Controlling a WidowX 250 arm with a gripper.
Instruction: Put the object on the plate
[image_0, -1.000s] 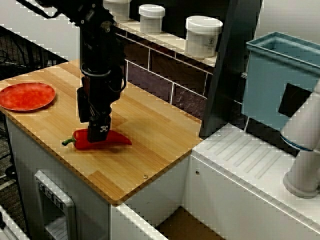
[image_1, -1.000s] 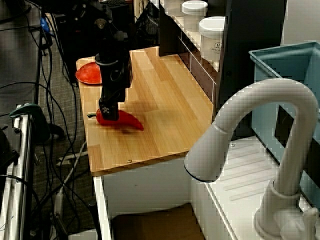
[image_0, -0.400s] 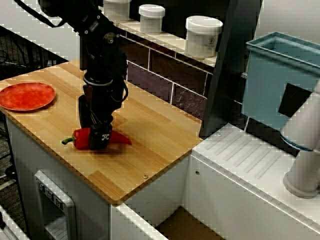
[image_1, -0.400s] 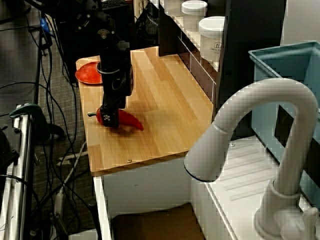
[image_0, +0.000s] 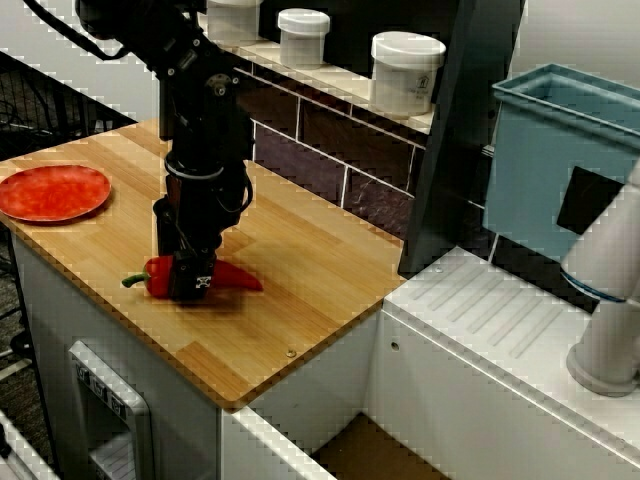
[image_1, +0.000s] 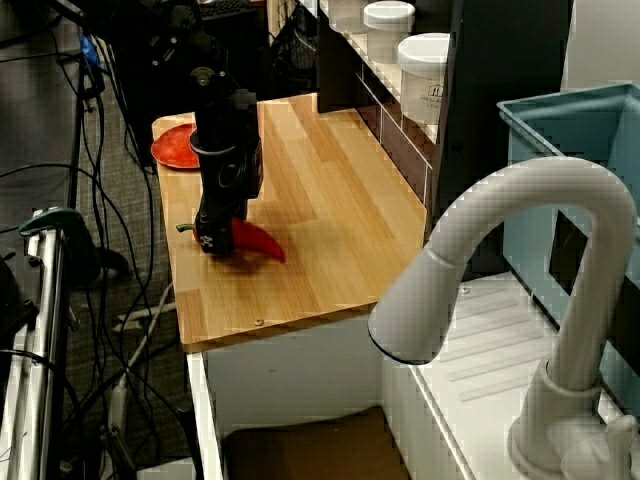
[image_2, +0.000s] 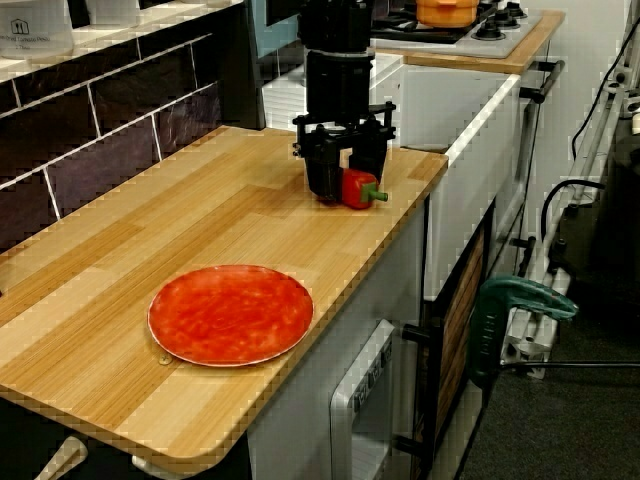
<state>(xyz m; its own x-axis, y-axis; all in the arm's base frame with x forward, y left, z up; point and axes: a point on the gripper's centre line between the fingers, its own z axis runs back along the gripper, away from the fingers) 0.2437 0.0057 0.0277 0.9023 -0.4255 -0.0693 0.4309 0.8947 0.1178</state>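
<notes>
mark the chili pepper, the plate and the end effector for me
chili pepper (image_2: 357, 188): view from the plate end, stem-end body.
plate (image_2: 231, 314): view from the plate end, bare centre.
end effector (image_0: 187, 283): view from the front of the counter, fingertips around the pepper.

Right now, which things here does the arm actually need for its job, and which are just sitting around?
Part of the job:
- chili pepper, lying on the wooden counter
- red plate, empty, farther along the counter
- gripper, its fingers down around the pepper

Just sitting around:
- white jars on the ledge
- faucet
- blue bin
</notes>
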